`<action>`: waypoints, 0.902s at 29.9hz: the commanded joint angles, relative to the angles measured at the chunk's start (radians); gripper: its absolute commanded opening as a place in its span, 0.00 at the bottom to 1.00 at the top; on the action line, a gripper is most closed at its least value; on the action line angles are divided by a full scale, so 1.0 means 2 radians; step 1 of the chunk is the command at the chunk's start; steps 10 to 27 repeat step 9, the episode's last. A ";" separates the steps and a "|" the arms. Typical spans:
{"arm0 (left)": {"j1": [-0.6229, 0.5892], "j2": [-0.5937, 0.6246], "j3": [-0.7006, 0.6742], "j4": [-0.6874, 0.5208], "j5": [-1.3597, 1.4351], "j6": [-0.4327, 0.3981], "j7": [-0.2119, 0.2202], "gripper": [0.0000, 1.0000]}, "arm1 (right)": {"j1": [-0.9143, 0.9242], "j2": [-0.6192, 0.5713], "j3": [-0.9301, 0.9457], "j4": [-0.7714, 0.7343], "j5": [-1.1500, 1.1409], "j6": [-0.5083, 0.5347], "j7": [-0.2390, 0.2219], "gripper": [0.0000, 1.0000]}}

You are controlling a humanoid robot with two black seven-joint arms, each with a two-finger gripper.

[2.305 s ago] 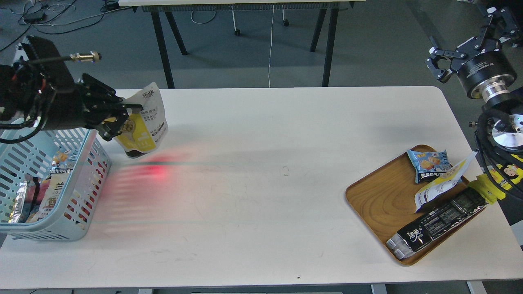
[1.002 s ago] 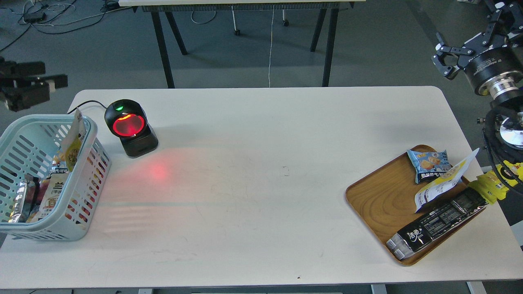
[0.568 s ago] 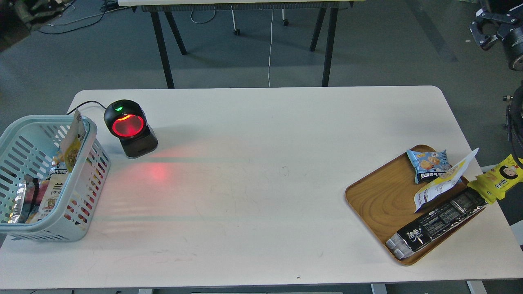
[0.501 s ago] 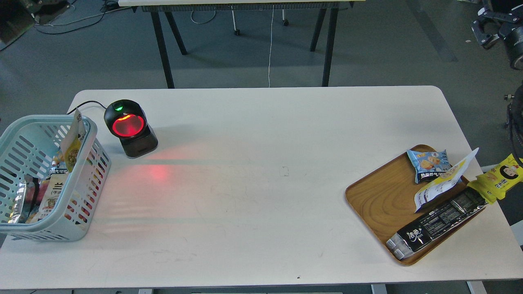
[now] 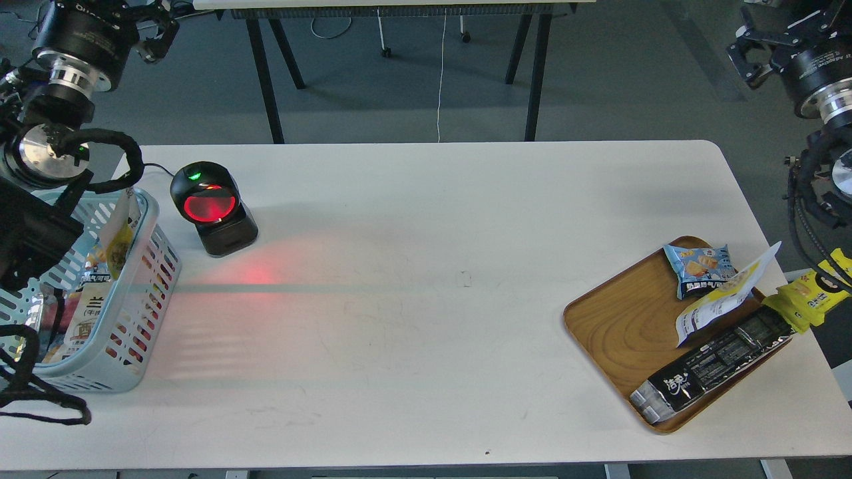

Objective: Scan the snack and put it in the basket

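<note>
Left gripper (image 5: 154, 26) well above basketed snack (image 5: 120, 239)

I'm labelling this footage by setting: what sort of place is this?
Probably a lab or workshop with a mock checkout: a barcode scanner glowing red on a plain white table, a basket of snack packs, cables on the grey floor behind.

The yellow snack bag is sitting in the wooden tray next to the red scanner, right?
Not quite. The head view shows the yellow snack bag in the blue basket, leaning on its wall next to the red scanner. The wooden tray is across the table.
</note>
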 commanded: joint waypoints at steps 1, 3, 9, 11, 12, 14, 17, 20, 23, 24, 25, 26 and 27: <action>-0.001 -0.027 -0.047 0.034 -0.008 0.000 0.018 0.99 | -0.001 0.015 0.003 -0.031 0.000 0.023 -0.013 0.99; 0.000 -0.034 -0.063 0.035 -0.009 0.000 0.018 0.99 | -0.002 0.017 0.003 -0.035 -0.001 0.037 -0.016 0.99; -0.001 -0.046 -0.060 0.030 -0.008 0.000 0.013 1.00 | -0.001 0.029 0.002 -0.059 -0.001 0.046 -0.018 0.99; -0.001 -0.046 -0.060 0.030 -0.008 0.000 0.013 1.00 | -0.001 0.029 0.002 -0.059 -0.001 0.046 -0.018 0.99; -0.001 -0.046 -0.060 0.030 -0.008 0.000 0.013 1.00 | -0.001 0.029 0.002 -0.059 -0.001 0.046 -0.018 0.99; -0.001 -0.046 -0.060 0.030 -0.008 0.000 0.013 1.00 | -0.001 0.029 0.002 -0.059 -0.001 0.046 -0.018 0.99; -0.001 -0.046 -0.060 0.030 -0.008 0.000 0.013 1.00 | -0.001 0.029 0.002 -0.059 -0.001 0.046 -0.018 0.99; -0.001 -0.046 -0.060 0.030 -0.008 0.000 0.013 1.00 | -0.001 0.029 0.002 -0.059 -0.001 0.046 -0.018 0.99; -0.001 -0.046 -0.060 0.030 -0.008 0.000 0.013 1.00 | -0.001 0.029 0.002 -0.059 -0.001 0.046 -0.018 0.99; -0.001 -0.046 -0.060 0.030 -0.008 0.000 0.013 1.00 | -0.001 0.029 0.002 -0.059 -0.001 0.046 -0.018 0.99; -0.001 -0.046 -0.060 0.030 -0.008 0.000 0.013 1.00 | -0.001 0.029 0.002 -0.059 -0.001 0.046 -0.018 0.99; -0.001 -0.046 -0.060 0.030 -0.008 0.000 0.013 1.00 | -0.001 0.029 0.002 -0.059 -0.001 0.046 -0.018 0.99; -0.001 -0.046 -0.060 0.030 -0.008 0.000 0.013 1.00 | -0.001 0.029 0.002 -0.059 -0.001 0.046 -0.018 0.99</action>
